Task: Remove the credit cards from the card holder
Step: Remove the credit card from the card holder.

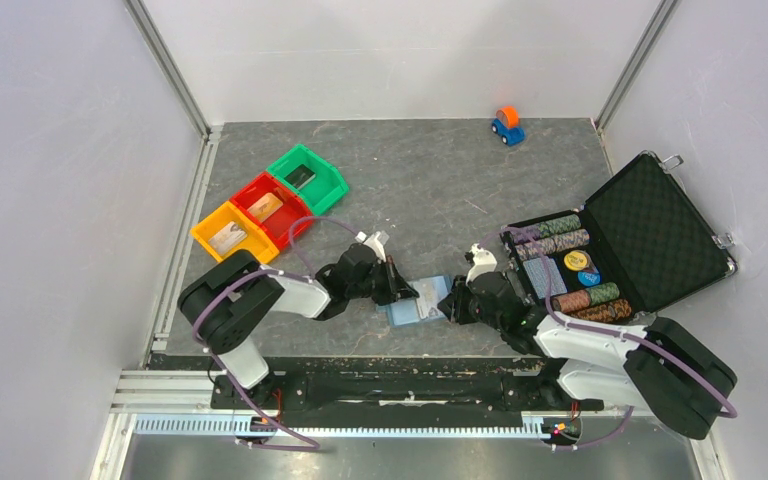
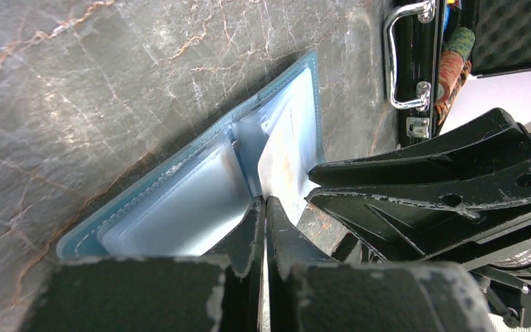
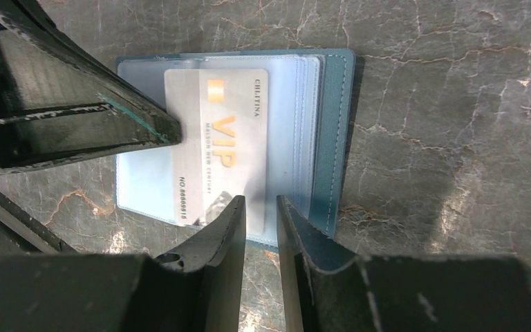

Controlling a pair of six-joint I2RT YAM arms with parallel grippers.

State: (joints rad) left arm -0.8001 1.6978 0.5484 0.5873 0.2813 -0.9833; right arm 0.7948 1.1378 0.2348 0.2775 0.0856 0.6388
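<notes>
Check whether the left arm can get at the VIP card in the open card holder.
Probably yes. The card holder lies open, the VIP card lies face up in it, and the left gripper, shut, is at its edge. The right gripper is at a different edge, not between them.

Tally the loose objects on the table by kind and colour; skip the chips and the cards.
Green bin: 1
Red bin: 1
Yellow bin: 1
Black case: 1
Card holder: 1
Toy car: 1
Total: 6
</notes>
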